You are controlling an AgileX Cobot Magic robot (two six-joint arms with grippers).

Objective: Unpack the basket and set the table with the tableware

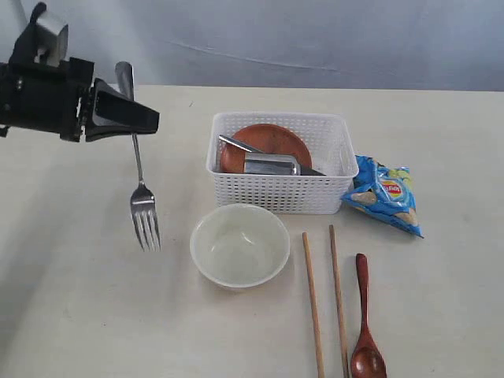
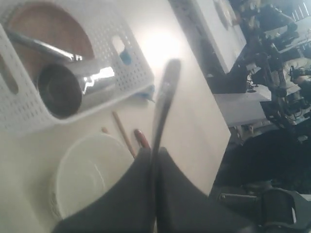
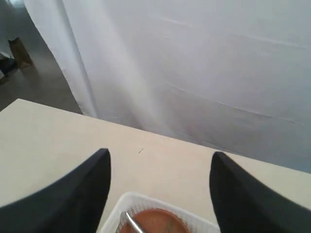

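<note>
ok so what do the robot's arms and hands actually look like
The left hand is matte black: a boxy body with a silver-grey metal block on top, narrowing to two flat tapered fingers. The right hand shows only two dark wedge-shaped fingers. No markings show.

Open ground lies on the left of the surface [image 1: 71, 307], bare beneath my left gripper [image 1: 152, 118] and the fork [image 1: 138, 169] it holds. The bowl [image 1: 239, 244] bars the middle front, just before the basket [image 1: 272, 197], whose inside is crowded by plate [image 1: 268, 138], cup [image 1: 272, 164] and knife [image 1: 235, 144]. To the right, two chopsticks [image 1: 313, 307] and the spoon [image 1: 364, 307] leave only narrow lanes. The chips bag [image 1: 384, 193] blocks the basket's right flank. A bare strip runs behind the basket.
</note>
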